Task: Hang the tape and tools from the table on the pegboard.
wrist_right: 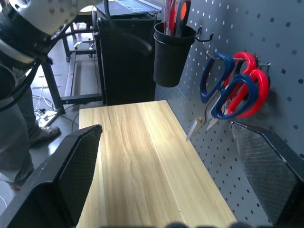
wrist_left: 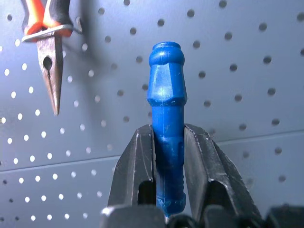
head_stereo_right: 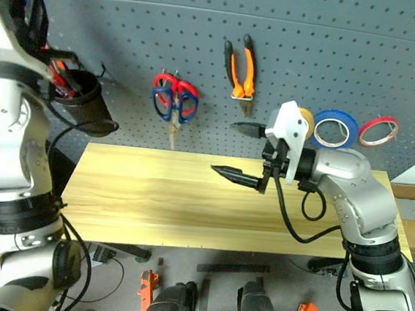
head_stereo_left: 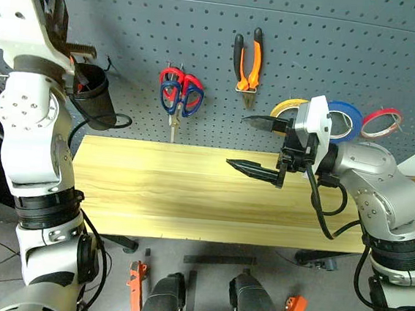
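My left gripper (wrist_left: 168,130) is raised at the upper left in front of the dark grey pegboard (head_stereo_left: 365,46), shut on the blue-handled screwdriver (wrist_left: 166,90), whose handle sticks out past the fingertips. The orange-and-black pliers (head_stereo_left: 247,60) hang on the pegboard. The dark-blue-handled scissors (head_stereo_left: 171,93) hang beside red-handled scissors (head_stereo_left: 192,94). The thin red tape ring (head_stereo_left: 382,122) hangs at the far right. My right gripper (head_stereo_left: 237,140) stands open over the wooden table (head_stereo_left: 174,193), pointing left, nothing between its fingers.
A black cup (head_stereo_left: 94,95) holding red and orange tool handles hangs on the pegboard just below my left hand. A yellow roll (head_stereo_left: 288,108) and a blue roll (head_stereo_left: 345,119) hang left of the red tape. A person's legs (wrist_right: 14,137) stand beyond the table's near side.
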